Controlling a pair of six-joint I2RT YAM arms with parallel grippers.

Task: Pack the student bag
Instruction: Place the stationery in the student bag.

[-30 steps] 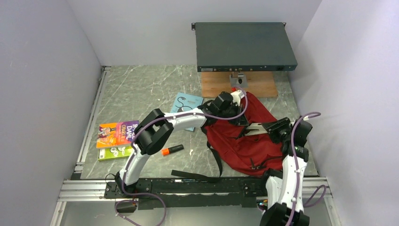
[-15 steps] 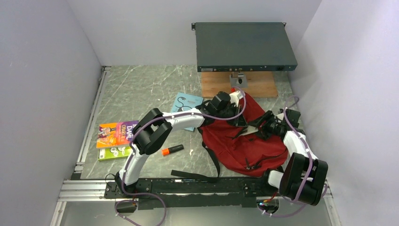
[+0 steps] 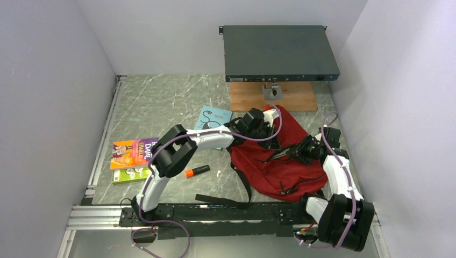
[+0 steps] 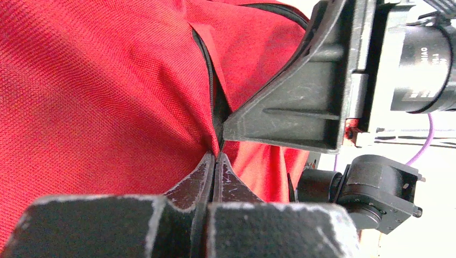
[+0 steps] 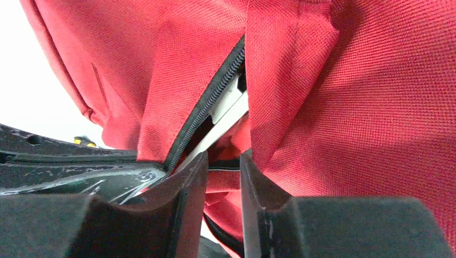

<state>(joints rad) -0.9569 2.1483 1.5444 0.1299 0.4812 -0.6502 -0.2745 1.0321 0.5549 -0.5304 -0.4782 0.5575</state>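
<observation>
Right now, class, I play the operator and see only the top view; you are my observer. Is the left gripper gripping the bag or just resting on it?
Observer: Gripping. The left wrist view shows the left gripper shut, its tips pinching the fabric of the bag right beside the zipper.
Operator: And the right gripper? From above I cannot see its tips.
Observer: The right wrist view shows the right gripper still closing at the edge of the bag's zipper, with a narrow gap between its fingers.
</observation>
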